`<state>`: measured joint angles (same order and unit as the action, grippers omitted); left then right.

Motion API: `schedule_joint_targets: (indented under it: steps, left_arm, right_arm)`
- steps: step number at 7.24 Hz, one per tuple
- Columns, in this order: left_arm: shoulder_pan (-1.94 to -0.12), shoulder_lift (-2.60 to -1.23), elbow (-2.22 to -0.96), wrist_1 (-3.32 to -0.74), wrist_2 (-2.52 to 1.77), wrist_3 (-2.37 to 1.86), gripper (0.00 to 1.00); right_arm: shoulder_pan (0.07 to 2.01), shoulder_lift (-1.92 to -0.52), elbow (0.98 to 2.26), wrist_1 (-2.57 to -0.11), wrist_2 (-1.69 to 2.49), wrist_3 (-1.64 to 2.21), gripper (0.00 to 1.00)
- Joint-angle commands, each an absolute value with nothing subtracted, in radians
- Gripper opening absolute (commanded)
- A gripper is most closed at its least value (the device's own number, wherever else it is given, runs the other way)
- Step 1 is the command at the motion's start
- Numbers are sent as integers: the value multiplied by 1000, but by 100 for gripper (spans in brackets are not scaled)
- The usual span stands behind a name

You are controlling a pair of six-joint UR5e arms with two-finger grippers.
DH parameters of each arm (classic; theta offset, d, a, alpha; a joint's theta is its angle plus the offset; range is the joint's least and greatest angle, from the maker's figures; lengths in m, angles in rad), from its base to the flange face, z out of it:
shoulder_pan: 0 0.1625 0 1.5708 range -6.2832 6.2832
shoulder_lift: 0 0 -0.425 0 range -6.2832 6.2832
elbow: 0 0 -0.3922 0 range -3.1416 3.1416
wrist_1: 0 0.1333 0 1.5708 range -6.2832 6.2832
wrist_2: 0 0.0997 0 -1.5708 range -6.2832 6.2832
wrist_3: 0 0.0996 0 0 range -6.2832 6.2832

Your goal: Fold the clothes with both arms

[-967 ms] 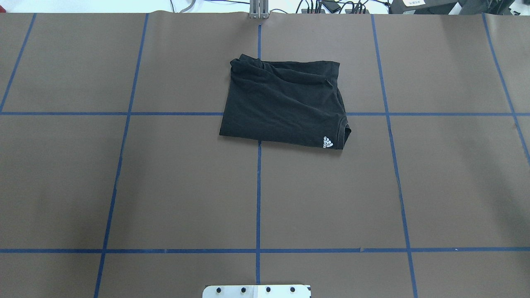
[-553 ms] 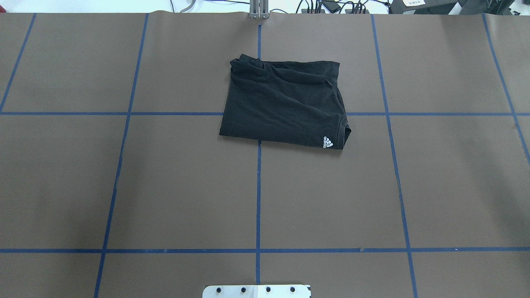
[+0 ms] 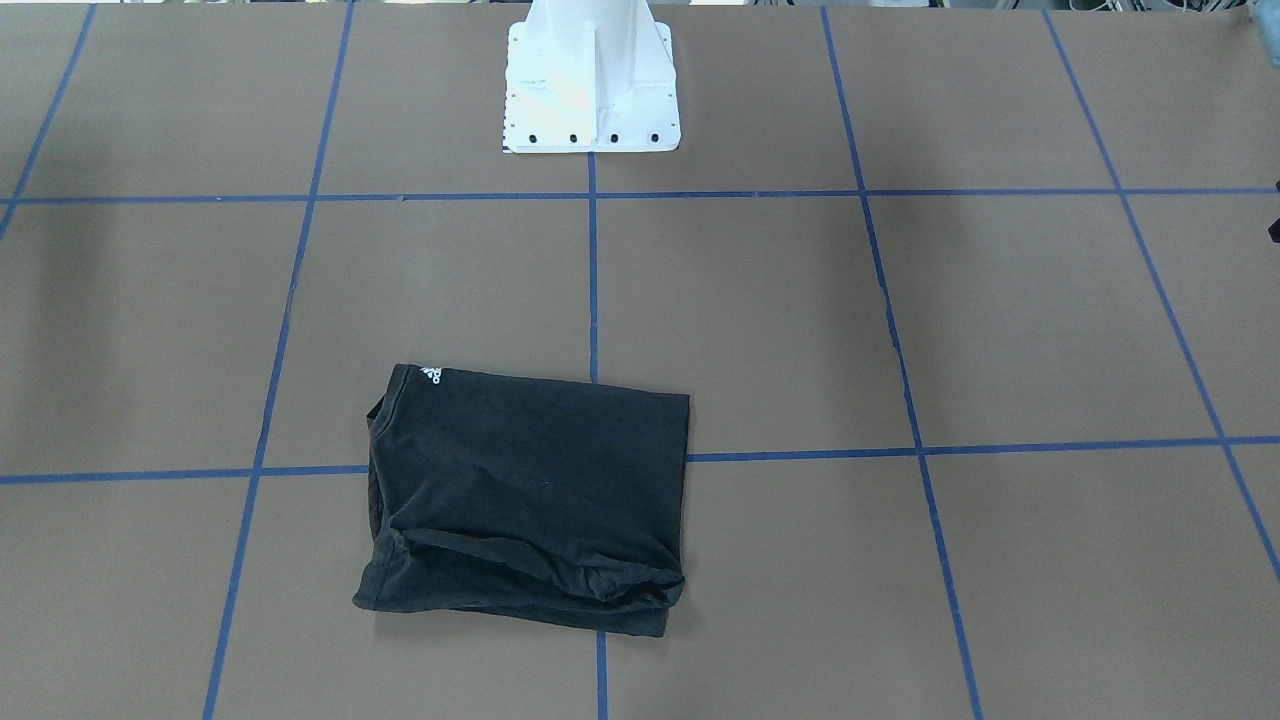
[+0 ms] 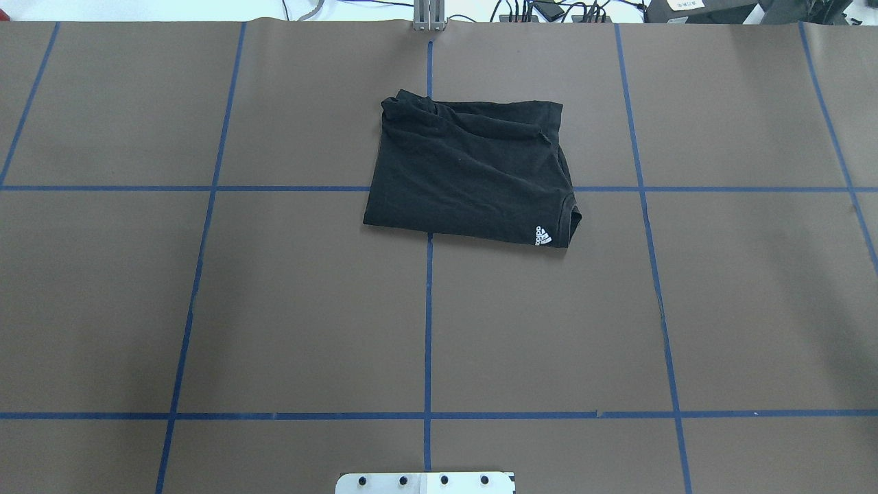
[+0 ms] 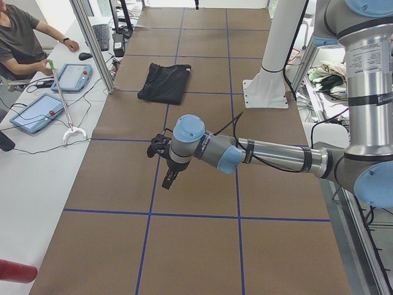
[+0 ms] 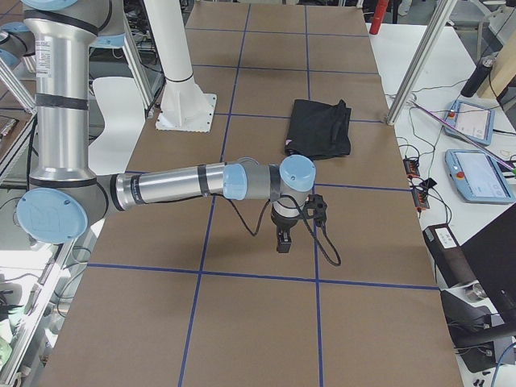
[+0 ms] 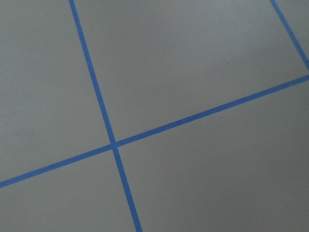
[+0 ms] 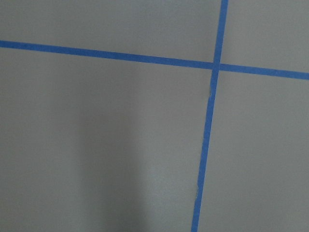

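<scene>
The black T-shirt (image 4: 470,175) lies folded into a rough rectangle on the brown table cover, at the far centre. Its small white logo (image 4: 542,235) is at the near right corner. It also shows in the front view (image 3: 530,500) and both side views (image 5: 164,83) (image 6: 320,129). The printed side is hidden. My left gripper (image 5: 169,178) hangs over bare table well away from the shirt. My right gripper (image 6: 282,240) does the same at the other end. Each shows only in a side view, so I cannot tell whether either is open or shut. Both wrist views show only table cover and blue tape.
The white pedestal base (image 3: 590,90) stands at the robot's edge of the table. Blue tape lines (image 4: 427,322) grid the cover. Metal frame posts (image 5: 92,43) (image 6: 419,64), tablets (image 5: 73,77) (image 6: 476,173) and a seated operator (image 5: 18,37) are along the far side.
</scene>
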<state>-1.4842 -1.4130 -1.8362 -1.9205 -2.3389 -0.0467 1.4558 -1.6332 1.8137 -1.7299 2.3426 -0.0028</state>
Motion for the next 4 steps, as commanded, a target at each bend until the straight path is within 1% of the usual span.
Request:
schedule_joint_targets:
  steps: [1, 4]
  left_arm:
    - [-1482, -1437, -1799, -1924, -2345, -46, 99]
    - [-1482, -1445, -1801, -1921, -2344, -41, 99]
  right_arm:
    - [1456, -1628, 1822, -1729, 2348, -2, 100]
    - [1456, -1621, 1821, -1729, 2352, 8, 100]
